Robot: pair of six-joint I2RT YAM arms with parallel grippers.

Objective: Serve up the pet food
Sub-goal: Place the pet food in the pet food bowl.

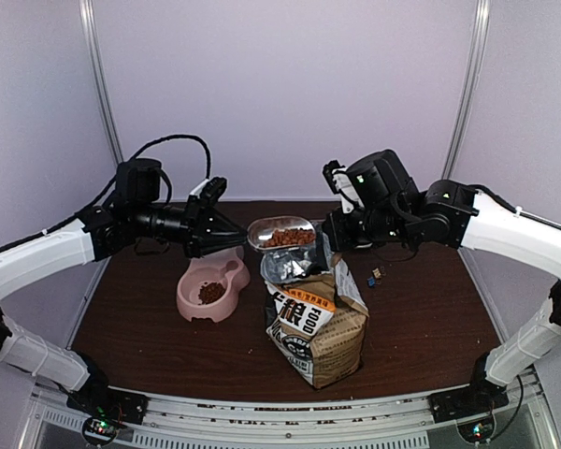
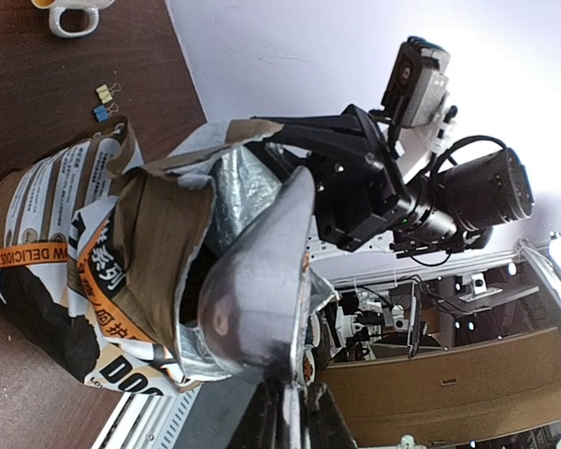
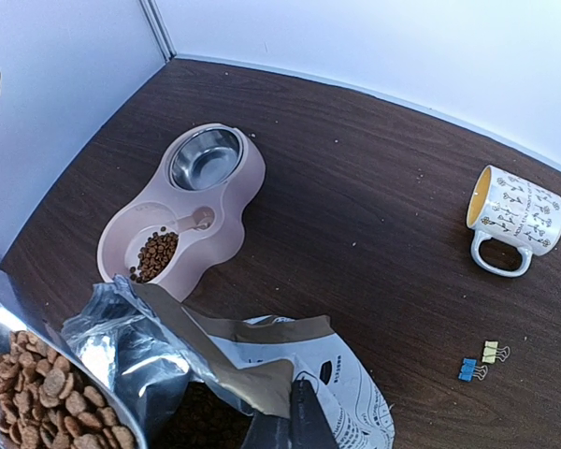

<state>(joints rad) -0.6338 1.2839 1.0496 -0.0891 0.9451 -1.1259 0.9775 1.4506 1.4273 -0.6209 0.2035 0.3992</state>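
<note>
My left gripper [image 1: 232, 236] is shut on the handle of a silver metal scoop [image 1: 280, 234], held level above the open bag. The scoop is heaped with brown kibble [image 1: 290, 238], which also shows in the right wrist view [image 3: 47, 393]. The left wrist view shows the scoop's underside [image 2: 262, 271] and my left gripper [image 2: 294, 416] clamped on its handle. My right gripper [image 1: 332, 234] is shut on the rim of the kraft dog-food bag [image 1: 320, 323], holding it open; its finger [image 3: 304, 421] pinches the flap. A pink double bowl [image 1: 226, 273] lies left of the bag with some kibble [image 3: 154, 253] in one compartment.
The bowl's other compartment holds an empty metal insert [image 3: 206, 159]. A white patterned mug [image 3: 514, 220] lies on its side at the right. Small binder clips [image 3: 481, 360] lie near the bag. White walls enclose the brown table [image 1: 421, 318].
</note>
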